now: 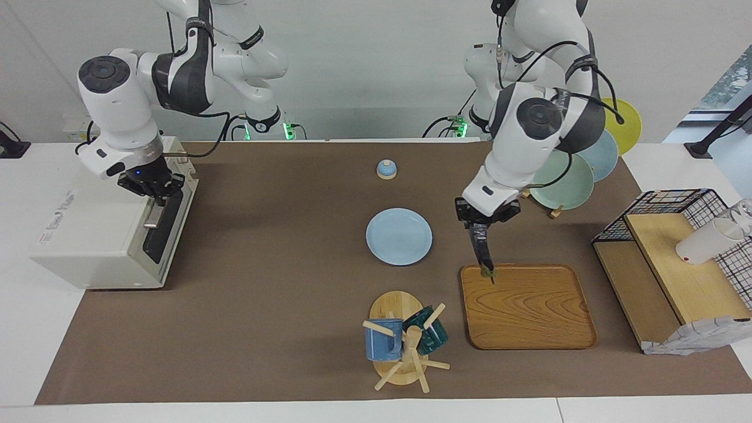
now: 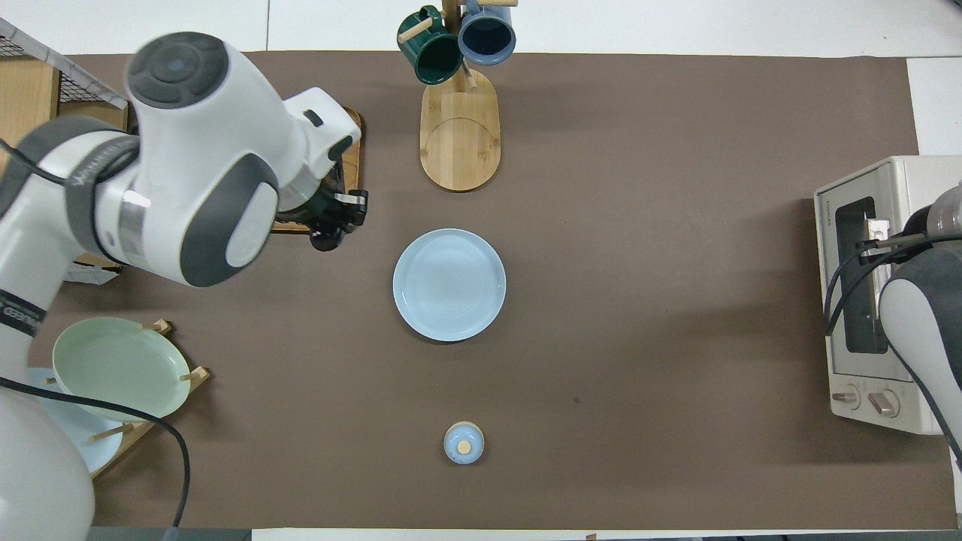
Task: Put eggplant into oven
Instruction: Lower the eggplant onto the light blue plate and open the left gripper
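Brown mat (image 1: 282, 305) covers the table. Left gripper (image 1: 480, 226), raised over the tray (image 1: 529, 317) edge beside the plate (image 1: 399, 236), is clamped on the eggplant (image 1: 483, 249), which hangs stem-down. Right gripper (image 1: 154, 187), fingers closed, sits at the handle (image 1: 156, 212) on the oven (image 1: 100, 229) door, which is closed.

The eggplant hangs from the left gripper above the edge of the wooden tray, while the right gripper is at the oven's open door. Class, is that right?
Not quite: the oven door is closed, as the facing view shows. The rest holds: the eggplant hangs from the left gripper above the wooden tray edge, and the right gripper is at the door's handle.
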